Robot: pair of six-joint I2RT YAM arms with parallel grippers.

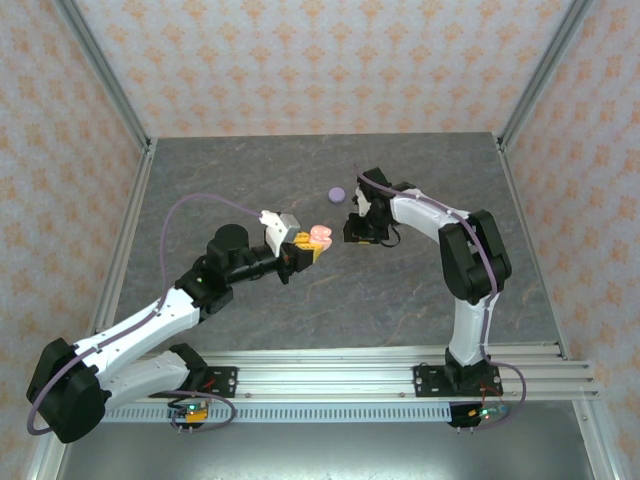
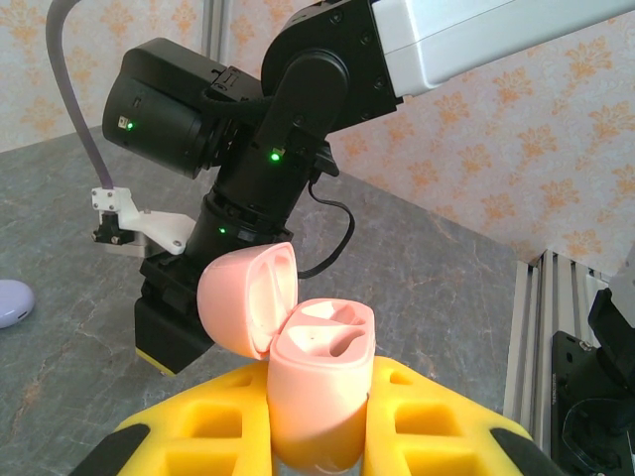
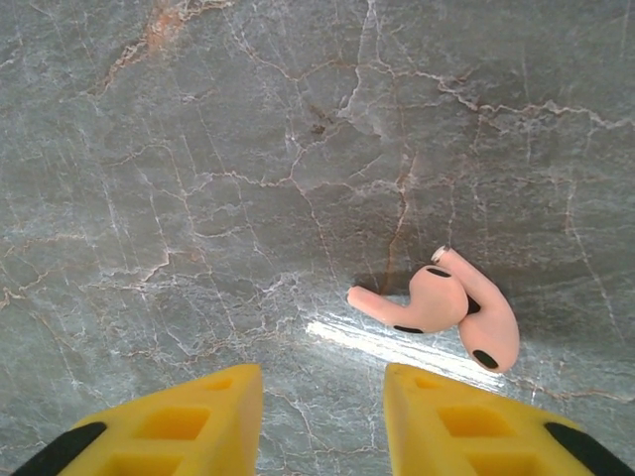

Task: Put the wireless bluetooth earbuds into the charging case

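One thing before me has no place in my job: a small lilac disc (image 1: 337,194), lying flat on the dark grey table (image 1: 230,180). In my left wrist view the disc sits at the left border, partly cut off. The tabletop around the disc is stone-patterned, with pale and rust-coloured veins. Beyond the disc stands the back wall (image 1: 320,60), papered in peach with an orange floral motif. The same paper covers the side walls to the disc's left (image 1: 50,150) and right (image 1: 595,150). A silver frame post (image 1: 105,75) slants up on the left of the disc, and another (image 1: 545,70) on its right. On the disc's near side, well apart from it, a slotted aluminium rail (image 1: 330,362) runs across.
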